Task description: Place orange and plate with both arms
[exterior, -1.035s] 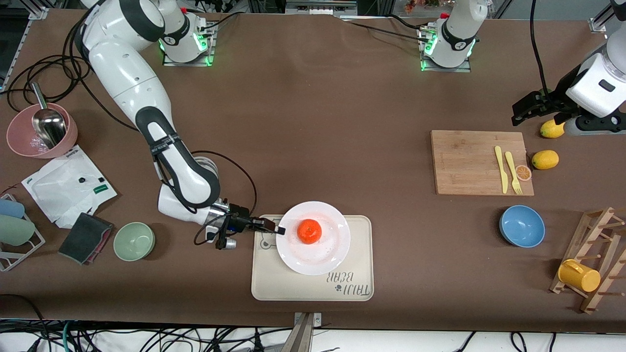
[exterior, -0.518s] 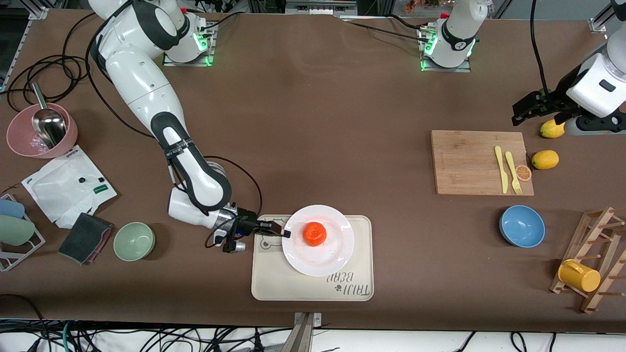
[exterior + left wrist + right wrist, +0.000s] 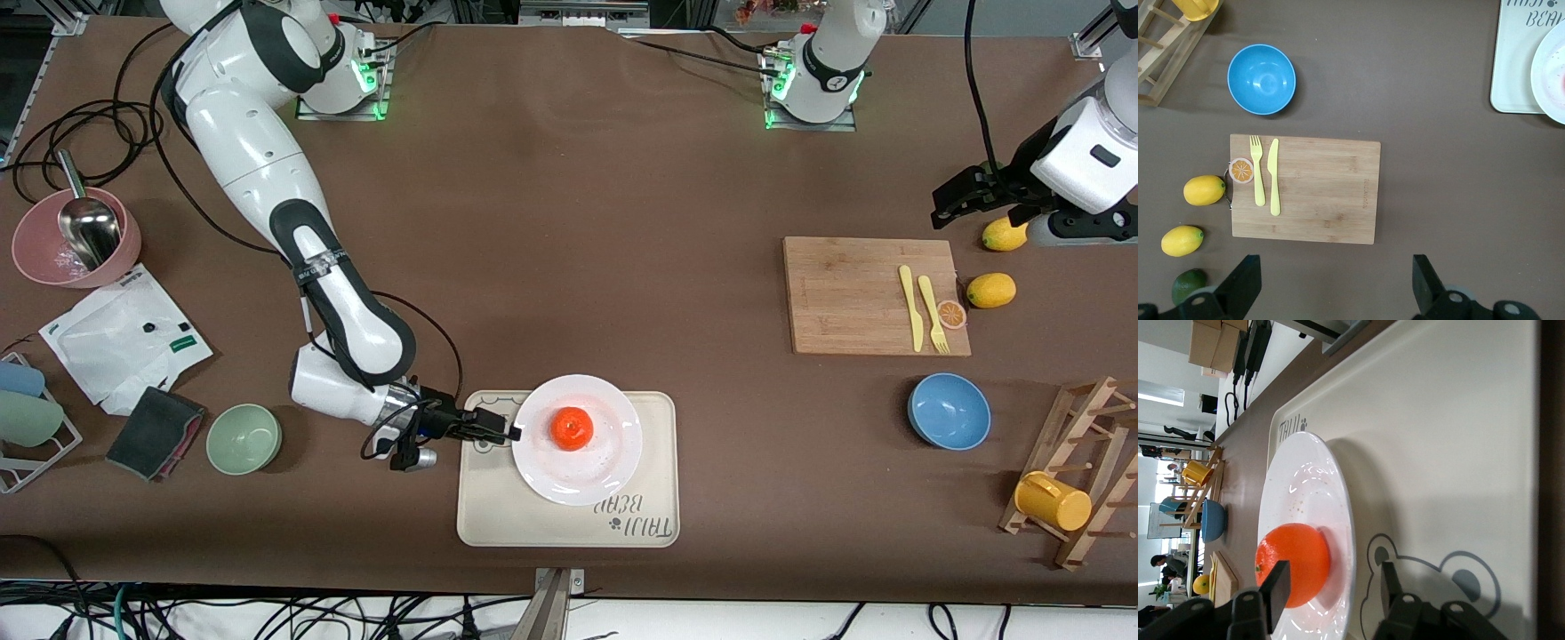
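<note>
The orange [image 3: 571, 428] sits in the middle of the white plate [image 3: 613, 458], which rests on the beige bear tray [image 3: 484, 511]. My right gripper [image 3: 511, 433] is low at the plate's edge toward the right arm's end. In the right wrist view its open fingers [image 3: 1278, 583] stand on either side of the plate's rim [image 3: 1308, 487] without pinching it, and the orange [image 3: 1293, 565] is just past one finger. My left gripper [image 3: 944, 203] waits open and empty in the air over the table by the cutting board; it also shows in the left wrist view [image 3: 1335, 293].
A wooden cutting board [image 3: 853, 293] bears a yellow knife, a fork and an orange-slice disc. Two lemons [image 3: 990, 290] lie beside it. A blue bowl [image 3: 949, 411], a rack with a yellow cup [image 3: 1053, 500], a green bowl [image 3: 244, 438] and a pink bowl [image 3: 76, 236] stand about.
The plate with the orange shifted a little toward the left arm's end and nearer the front camera. The right gripper then drew back slightly. The left arm has not moved.
</note>
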You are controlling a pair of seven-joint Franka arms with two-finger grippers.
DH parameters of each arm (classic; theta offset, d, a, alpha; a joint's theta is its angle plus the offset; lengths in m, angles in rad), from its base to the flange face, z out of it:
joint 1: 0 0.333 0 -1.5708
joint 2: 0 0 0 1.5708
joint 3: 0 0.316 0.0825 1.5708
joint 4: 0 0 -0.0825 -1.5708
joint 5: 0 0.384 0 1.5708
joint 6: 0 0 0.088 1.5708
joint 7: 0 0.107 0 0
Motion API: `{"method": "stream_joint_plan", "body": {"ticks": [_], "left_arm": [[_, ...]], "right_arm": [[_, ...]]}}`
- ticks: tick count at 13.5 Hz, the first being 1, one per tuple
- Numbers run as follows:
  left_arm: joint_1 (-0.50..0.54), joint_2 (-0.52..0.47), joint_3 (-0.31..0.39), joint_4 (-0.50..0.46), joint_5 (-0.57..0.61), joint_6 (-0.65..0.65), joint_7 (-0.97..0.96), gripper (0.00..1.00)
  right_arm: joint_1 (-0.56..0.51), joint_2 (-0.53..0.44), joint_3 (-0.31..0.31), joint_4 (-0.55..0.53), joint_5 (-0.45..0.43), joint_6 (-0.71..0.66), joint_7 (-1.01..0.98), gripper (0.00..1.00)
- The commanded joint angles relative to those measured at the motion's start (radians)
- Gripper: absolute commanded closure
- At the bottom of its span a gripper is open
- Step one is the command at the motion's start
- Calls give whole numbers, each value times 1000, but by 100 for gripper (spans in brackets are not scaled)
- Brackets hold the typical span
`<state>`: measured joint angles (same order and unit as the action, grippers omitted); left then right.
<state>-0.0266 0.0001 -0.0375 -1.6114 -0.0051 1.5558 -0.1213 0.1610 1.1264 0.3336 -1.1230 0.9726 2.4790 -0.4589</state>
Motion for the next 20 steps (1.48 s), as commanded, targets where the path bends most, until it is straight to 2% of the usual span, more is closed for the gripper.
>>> {"method": "stream_joint_plan", "body": {"ticks": [1,2,3,6,9,11,13,15,16,17,20], "left_arm": [[2,1,1,16,16,-14,17,0],[2,1,1,16,16,-14,17,0],[2,0,1,16,16,-16,17,0],[-1,1,-2,16,16,-16,17,0],[-1,0,-2,16,17,-16,17,0],[-1,0,-2,16,17,-17,17,0],[-1,0,-4,16,17,-17,17,0],[-1,0,-4,16,17,-17,17,0],[-1,0,-4,16,17,-17,15,0],[-1,0,-4,16,17,-17,17,0],[-1,0,-4,16,17,-17,17,0]], "right_arm": [[-15,-98,-4,-61,-89,-32,71,36],[-20,-137,-4,-92,-126,-35,88,35],[-26,-178,-4,-128,-164,-38,101,29],[-44,-350,-19,-304,-251,-98,123,27],[-57,-583,-109,-495,-319,-268,124,27],[-60,-736,-177,-582,-417,-411,150,27],[-60,-841,-212,-600,-564,-541,218,27],[-60,-937,-222,-615,-702,-633,276,25],[-60,-986,-222,-621,-768,-676,317,9],[-60,-1026,-223,-620,-819,-718,344,0],[-60,-1108,-252,-620,-913,-769,352,0]]}}
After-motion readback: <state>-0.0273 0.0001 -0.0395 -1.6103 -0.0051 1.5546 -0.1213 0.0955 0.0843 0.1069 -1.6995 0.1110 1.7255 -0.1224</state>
